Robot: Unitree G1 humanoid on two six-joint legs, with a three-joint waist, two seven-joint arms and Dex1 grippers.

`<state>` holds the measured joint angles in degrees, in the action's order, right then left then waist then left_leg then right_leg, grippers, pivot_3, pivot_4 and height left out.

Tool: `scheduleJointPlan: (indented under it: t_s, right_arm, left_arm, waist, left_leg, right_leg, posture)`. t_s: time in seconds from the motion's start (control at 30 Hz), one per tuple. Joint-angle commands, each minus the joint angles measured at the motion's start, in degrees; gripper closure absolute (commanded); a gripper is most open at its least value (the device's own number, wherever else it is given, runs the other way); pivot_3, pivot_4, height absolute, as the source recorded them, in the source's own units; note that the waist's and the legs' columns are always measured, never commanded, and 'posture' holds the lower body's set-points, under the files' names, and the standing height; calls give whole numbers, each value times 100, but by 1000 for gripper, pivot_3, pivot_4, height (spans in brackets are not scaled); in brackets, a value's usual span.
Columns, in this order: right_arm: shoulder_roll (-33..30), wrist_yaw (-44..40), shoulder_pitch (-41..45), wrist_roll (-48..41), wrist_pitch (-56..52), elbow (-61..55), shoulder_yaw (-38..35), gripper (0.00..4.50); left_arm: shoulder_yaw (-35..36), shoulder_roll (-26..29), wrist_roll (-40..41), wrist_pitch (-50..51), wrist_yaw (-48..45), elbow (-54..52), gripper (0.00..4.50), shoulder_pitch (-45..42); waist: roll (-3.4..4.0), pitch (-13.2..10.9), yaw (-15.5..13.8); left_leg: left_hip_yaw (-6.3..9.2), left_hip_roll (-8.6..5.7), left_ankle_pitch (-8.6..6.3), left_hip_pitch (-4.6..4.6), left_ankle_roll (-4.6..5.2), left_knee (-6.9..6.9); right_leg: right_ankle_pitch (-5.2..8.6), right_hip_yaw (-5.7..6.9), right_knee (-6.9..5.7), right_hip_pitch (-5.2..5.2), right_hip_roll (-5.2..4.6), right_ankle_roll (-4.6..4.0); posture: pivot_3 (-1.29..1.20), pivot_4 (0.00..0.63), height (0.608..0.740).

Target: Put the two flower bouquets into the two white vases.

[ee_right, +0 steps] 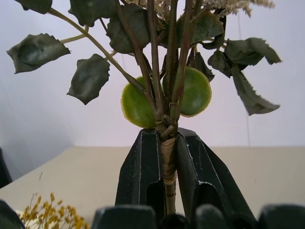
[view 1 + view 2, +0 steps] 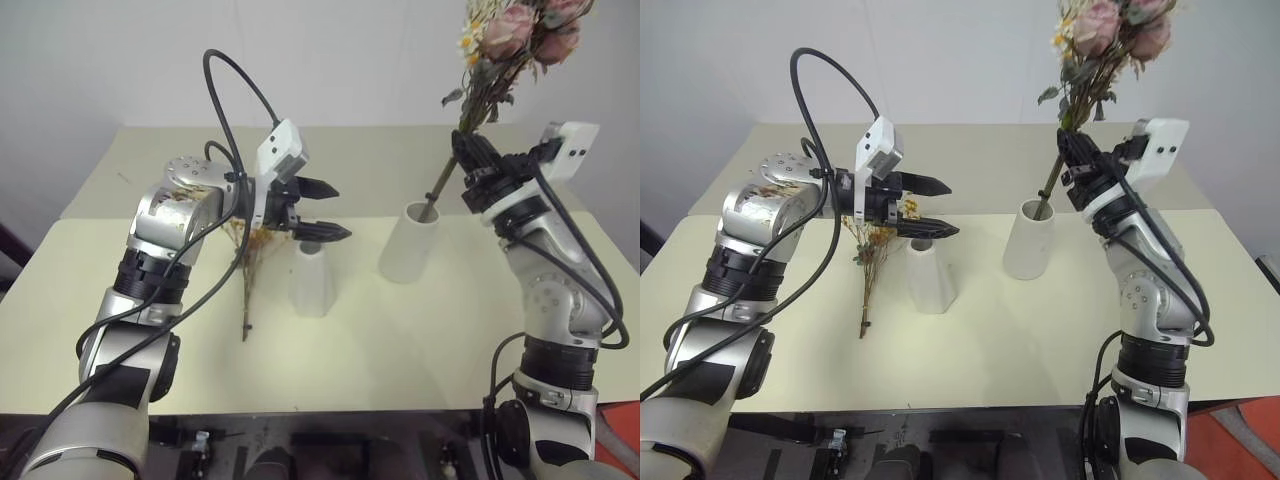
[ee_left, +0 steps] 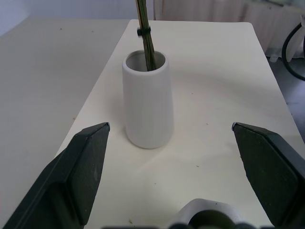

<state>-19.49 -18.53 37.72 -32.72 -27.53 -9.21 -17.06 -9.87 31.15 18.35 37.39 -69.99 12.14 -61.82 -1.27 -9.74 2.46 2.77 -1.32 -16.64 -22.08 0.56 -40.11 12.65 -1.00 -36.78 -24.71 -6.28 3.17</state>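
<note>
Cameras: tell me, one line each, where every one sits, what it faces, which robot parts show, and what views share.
Head pair: high, facing down on the table; both arms show.
Left wrist: behind the open left pincer, facing the tall vase with stems in it.
Right wrist: behind the right pincer, shut on the rose bouquet, facing up its stems.
Shared: the head and left wrist views both show the tall vase; the right wrist and head views show the yellow bouquet.
</note>
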Motion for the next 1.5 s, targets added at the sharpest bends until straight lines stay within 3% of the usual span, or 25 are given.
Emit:
scheduleJointPlan:
  t_s: [0.03,0.47,0.9,1.5]
  right_arm:
    - [101,-170,-130,178,569,-65,134,4274]
    - [368,-260,-485,546,1306,197,338,4274]
    - [284,-409,-1004,516,1183,-315,464,20]
    - [-459,-1007,-2077,236,862,-1583,560,20]
  left_arm:
    - [200,70,112,-47,37,-197,0,6]
    - [233,162,192,14,83,-318,0,100]
    - [217,115,178,-92,138,-186,0,60]
    - [251,76,190,-214,159,-39,0,39]
  waist:
    - [0,0,2]
    - [2,0,6]
    - [2,0,3]
    - [2,0,-6]
  left_leg:
    - [0,0,0,1,0,1]
    - [7,0,2,3,-3,2]
    - [8,0,2,6,-4,5]
    - [6,-1,1,8,-2,3]
  right_leg:
    - [0,0,0,0,0,0]
    - [0,-3,-2,-2,0,0]
    - [0,-4,-4,-2,1,0]
    - [0,-5,-3,3,1,0]
  posture:
    - [0,150,740]
    - [0,150,740]
    - [0,150,740]
    - [0,150,740]
